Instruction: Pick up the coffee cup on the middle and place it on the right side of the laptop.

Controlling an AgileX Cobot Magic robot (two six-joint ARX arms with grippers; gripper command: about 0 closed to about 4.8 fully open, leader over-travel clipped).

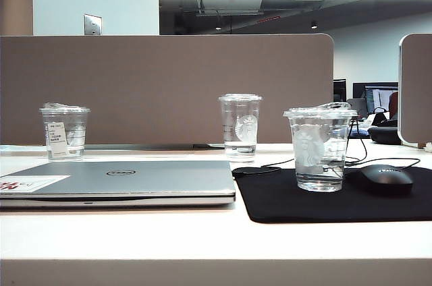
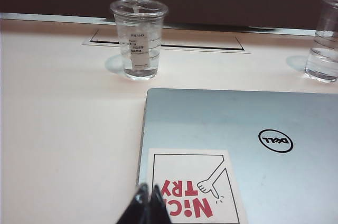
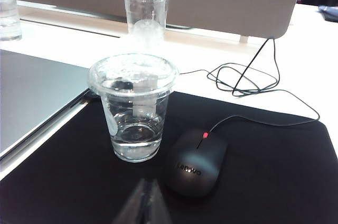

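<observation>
So here's what you've got on the desk. The coffee cup (image 1: pixel 320 149) is standing upright on the black mouse mat (image 1: pixel 283 198), just right of the laptop (image 1: pixel 135 179), with a little water in the bottom and its rumpled lid on. In the right wrist view it sits right in front of the camera (image 3: pixel 134 108), close beside the black mouse (image 3: pixel 195 161) without touching it (the mouse cable loops off across the white table (image 3: pixel 222 55) behind).

Your right gripper (image 3: pixel 143 205) shows only as a blurry dark wedge low in its own view, just short of the cup and apart from it. The two fingertips look pressed together with nothing between them, though it's soft enough that you'd want to squint.

Your left gripper (image 2: pixel 148 207) is over the near corner of the laptop (image 2: pixel 237 129), right by the white-and-red sticker (image 2: pixel 193 187). Its jaws are pressed together too, pinching nothing.

Other stuff: the labelled cup (image 2: pixel 139 38) stands beyond the laptop's left corner, upright on the table, and the taller slim cup (image 1: pixel 239 126) is further back near the grey divider (image 1: pixel 162 83), roughly behind the gap between laptop and mat. Neither arm shows in the exterior view.
</observation>
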